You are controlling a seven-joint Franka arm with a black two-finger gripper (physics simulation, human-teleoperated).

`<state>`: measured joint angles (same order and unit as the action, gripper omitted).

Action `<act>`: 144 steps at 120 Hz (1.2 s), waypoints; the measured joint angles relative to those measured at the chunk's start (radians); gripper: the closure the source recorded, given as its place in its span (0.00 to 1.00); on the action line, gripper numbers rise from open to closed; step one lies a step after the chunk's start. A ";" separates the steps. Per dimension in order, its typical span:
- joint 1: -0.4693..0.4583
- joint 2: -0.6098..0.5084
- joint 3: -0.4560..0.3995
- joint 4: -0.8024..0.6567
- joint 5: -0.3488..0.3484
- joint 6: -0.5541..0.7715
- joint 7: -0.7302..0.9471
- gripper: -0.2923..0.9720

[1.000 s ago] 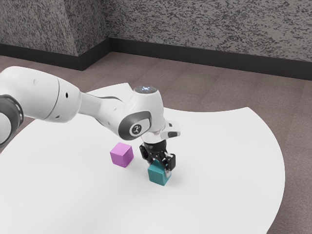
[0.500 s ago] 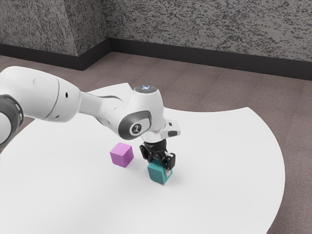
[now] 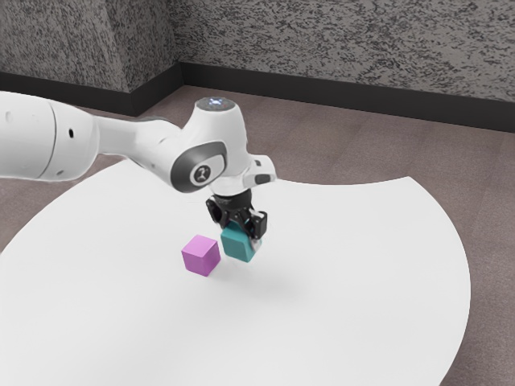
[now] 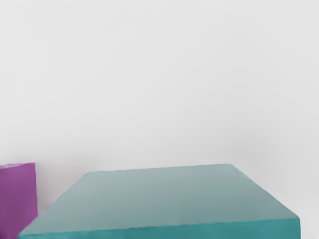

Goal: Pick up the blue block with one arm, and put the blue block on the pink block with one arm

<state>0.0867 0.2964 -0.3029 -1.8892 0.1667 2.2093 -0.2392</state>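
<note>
Pink on the left: one pink block [image 3: 200, 255] sits on the white desk [image 3: 362, 273]. Just to its right, one blue block [image 3: 238, 244] hangs tilted above the surface, close by but apart, pinched from both sides by the single end effector [image 3: 239, 232].

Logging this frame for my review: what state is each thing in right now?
gripper: shut on the blue block, above the table.
blue block: held in the air, beside the pink block, not yet on it.
pink block: resting on the table, nothing on top.
</note>
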 joint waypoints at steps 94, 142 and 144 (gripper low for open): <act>0.104 0.004 0.060 -0.013 0.030 -0.024 0.094 0.47; 0.108 -0.004 0.058 -0.033 0.029 -0.018 0.123 0.47; 0.108 -0.004 0.058 -0.034 0.029 -0.018 0.124 0.47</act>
<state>0.1950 0.2920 -0.2452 -1.9229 0.1961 2.1914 -0.1157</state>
